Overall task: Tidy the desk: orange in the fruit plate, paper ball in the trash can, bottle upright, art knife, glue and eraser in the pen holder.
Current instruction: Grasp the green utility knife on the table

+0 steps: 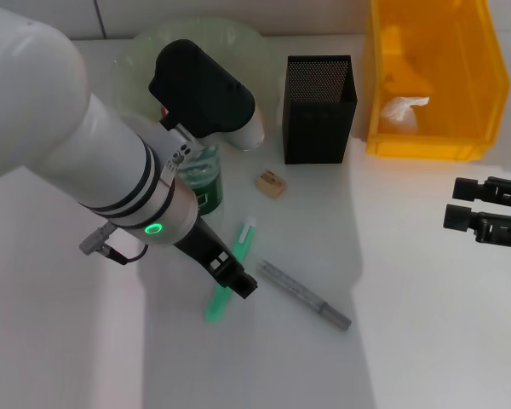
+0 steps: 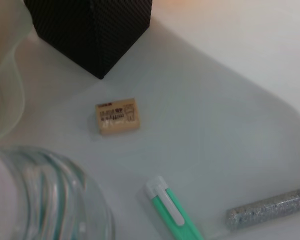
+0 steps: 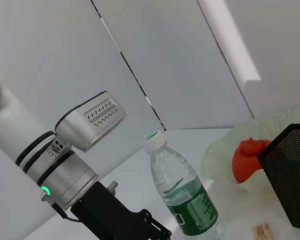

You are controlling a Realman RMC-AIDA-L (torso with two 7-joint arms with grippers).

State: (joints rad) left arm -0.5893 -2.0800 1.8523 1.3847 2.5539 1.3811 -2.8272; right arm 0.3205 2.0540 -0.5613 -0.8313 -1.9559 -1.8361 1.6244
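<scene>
Left gripper (image 1: 238,281), finger state indiscernible, hovers over the green knife (image 1: 230,271), bottle (image 1: 203,181) upright at its 11 o'clock.

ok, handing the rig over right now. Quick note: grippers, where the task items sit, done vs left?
Left gripper: low over the desk, above the green art knife. Right gripper: open, empty, at the desk's right edge.
Done: orange in the fruit plate; paper ball in the trash can; bottle upright.
Left: eraser, art knife and silver glue stick all lie on the desk; none has gone into the pen holder yet.
</scene>
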